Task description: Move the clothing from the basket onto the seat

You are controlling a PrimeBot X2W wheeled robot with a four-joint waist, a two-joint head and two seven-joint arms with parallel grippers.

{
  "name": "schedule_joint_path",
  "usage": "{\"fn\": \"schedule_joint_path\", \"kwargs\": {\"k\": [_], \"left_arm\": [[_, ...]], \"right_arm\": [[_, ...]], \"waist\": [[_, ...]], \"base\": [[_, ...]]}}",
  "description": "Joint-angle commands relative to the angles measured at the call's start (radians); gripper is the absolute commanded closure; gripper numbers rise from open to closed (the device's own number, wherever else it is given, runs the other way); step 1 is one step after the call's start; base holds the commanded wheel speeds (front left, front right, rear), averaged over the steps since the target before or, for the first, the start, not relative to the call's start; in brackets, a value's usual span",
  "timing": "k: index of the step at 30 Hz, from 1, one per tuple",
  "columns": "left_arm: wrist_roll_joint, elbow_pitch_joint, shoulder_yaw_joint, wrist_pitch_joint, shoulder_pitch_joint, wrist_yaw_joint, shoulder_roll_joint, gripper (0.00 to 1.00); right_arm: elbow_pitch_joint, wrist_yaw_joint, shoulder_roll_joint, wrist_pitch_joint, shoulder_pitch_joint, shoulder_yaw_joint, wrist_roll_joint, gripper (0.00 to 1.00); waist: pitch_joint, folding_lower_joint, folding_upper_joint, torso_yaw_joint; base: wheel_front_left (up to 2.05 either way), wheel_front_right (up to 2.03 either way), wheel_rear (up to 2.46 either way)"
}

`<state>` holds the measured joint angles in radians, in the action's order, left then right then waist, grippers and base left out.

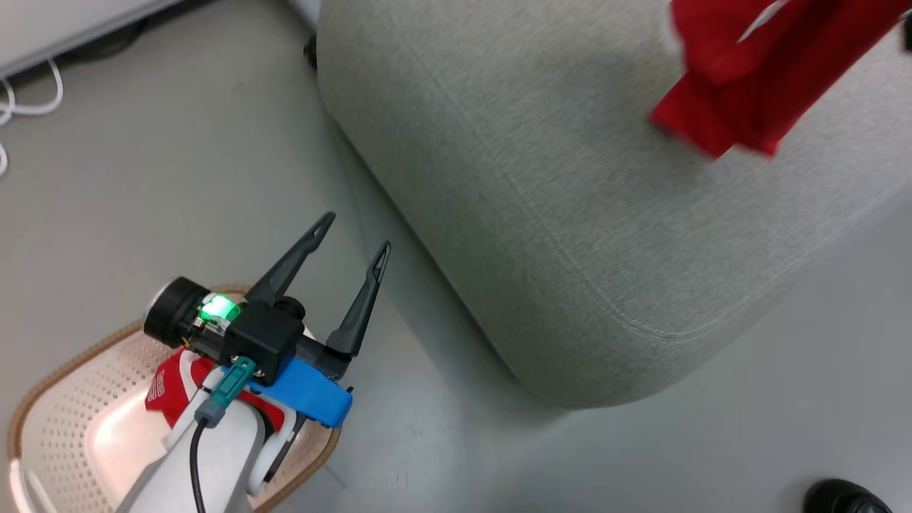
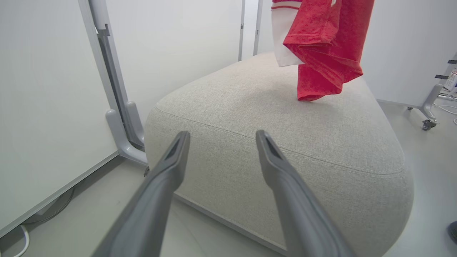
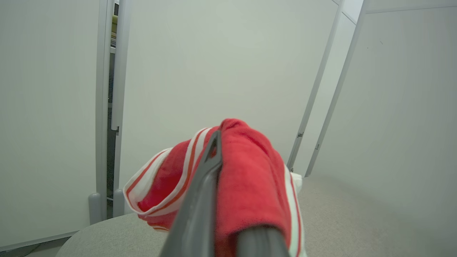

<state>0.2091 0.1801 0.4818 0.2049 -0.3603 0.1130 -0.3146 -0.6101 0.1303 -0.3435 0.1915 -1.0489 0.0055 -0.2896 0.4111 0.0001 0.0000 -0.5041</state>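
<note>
A red garment with white striped trim (image 1: 755,78) hangs in the air above the grey seat (image 1: 570,214), its lower tip just over the cushion (image 2: 321,117). My right gripper (image 3: 223,142) is shut on that striped garment (image 3: 250,178), which drapes over its fingers. At lower left stands the cream basket (image 1: 64,434) with its brown rim; another red and white garment (image 1: 171,388) lies in it, partly hidden by my left arm. My left gripper (image 1: 355,235) is open and empty above the basket's far edge, its fingers (image 2: 175,157) pointing at the seat.
The grey floor (image 1: 178,178) runs between basket and seat. White partition panels (image 2: 53,107) on metal feet stand behind the seat. White cables (image 1: 28,92) lie at the far left. A dark rounded object (image 1: 844,497) sits at the lower right corner.
</note>
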Motion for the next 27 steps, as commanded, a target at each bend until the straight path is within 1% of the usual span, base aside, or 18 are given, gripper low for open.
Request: {"fn": "schedule_joint_path", "kwargs": {"k": [1,4,6,9,13,16,22,27], "left_arm": [[-0.011,-0.022,-0.005,-0.006,-0.021,0.001,-0.017,0.00],[-0.020,-0.061,-0.003,-0.020,-0.044,0.001,-0.033,0.00],[-0.025,-0.083,-0.003,-0.025,-0.055,0.000,-0.041,0.00],[-0.028,-0.112,-0.012,-0.027,-0.069,-0.014,-0.046,0.00],[-0.042,-0.141,-0.001,-0.032,-0.089,-0.012,-0.056,0.00],[-0.048,-0.155,0.005,-0.025,-0.105,-0.011,-0.056,0.00],[-0.049,-0.142,0.022,-0.006,-0.120,-0.007,-0.051,0.00],[-0.045,-0.128,0.031,0.006,-0.121,-0.007,-0.046,0.00]], "right_arm": [[0.018,0.000,-0.010,-0.007,-0.029,-0.032,0.003,1.00],[0.042,0.000,-0.054,-0.021,-0.045,-0.101,0.003,1.00],[0.044,0.000,-0.062,-0.030,-0.045,-0.138,-0.008,1.00],[0.025,0.000,-0.075,-0.026,-0.017,-0.190,-0.003,1.00],[-0.021,0.000,-0.049,0.003,0.013,-0.259,-0.011,1.00],[-0.079,0.000,-0.030,0.027,0.040,-0.307,-0.014,1.00],[-0.184,0.000,-0.013,0.055,0.058,-0.330,0.007,1.00],[-0.229,0.000,-0.012,0.065,0.042,-0.330,0.020,1.00]], "waist": [[0.097,-0.0001,0.0000,0.057],[0.155,-0.0001,0.0000,0.083],[0.188,-0.0001,0.0000,0.100],[0.234,-0.0001,0.0000,0.124],[0.286,-0.0001,0.0000,0.144],[0.315,-0.0001,0.0000,0.156],[0.333,-0.0001,0.0000,0.174],[0.329,-0.0001,0.0000,0.181]], "base": [[0.00,0.00,0.00],[0.00,0.00,0.00],[0.00,0.00,0.00],[0.00,0.00,0.00],[0.00,0.00,0.00],[0.00,0.00,0.00],[0.00,0.00,0.00],[0.00,0.00,0.00]]}}
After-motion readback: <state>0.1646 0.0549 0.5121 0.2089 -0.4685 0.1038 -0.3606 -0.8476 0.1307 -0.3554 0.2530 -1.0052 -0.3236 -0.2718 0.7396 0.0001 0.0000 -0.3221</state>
